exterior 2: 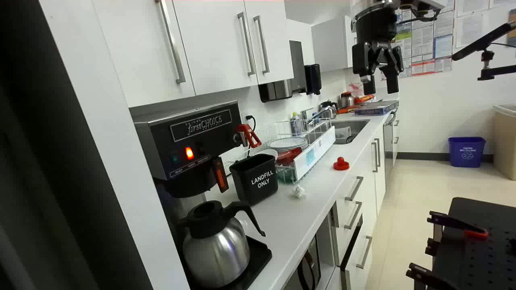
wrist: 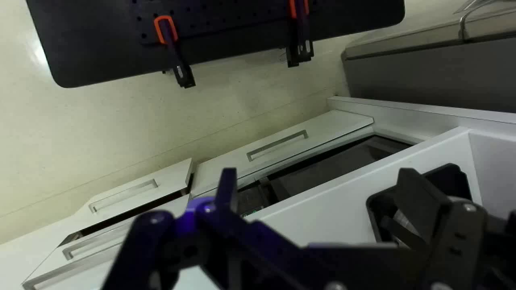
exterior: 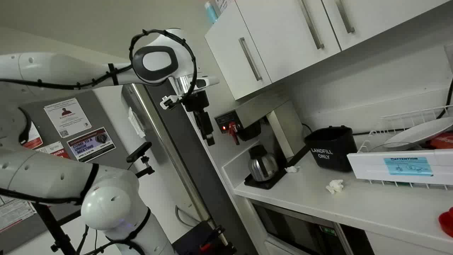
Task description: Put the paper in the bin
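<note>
In both exterior views I see the long white counter (exterior 2: 284,225), and my arm (exterior: 113,202) reaches high above its level. On the counter stand the coffee machine (exterior 2: 201,129) and the dish rack (exterior: 410,113), with the black bin (exterior 2: 246,189), lettered LANDFILL ONLY, upright between them. My gripper (exterior 2: 381,84) hangs well clear, its fingers (wrist: 226,189) spread wide in the wrist view. The crumpled paper (exterior: 334,186) lies on the counter, outside the bin but near it, close to the dish rack's corner. By the coffee machine lies a smaller white scrap (exterior: 292,169), perhaps paper too, but too small to be sure.
</note>
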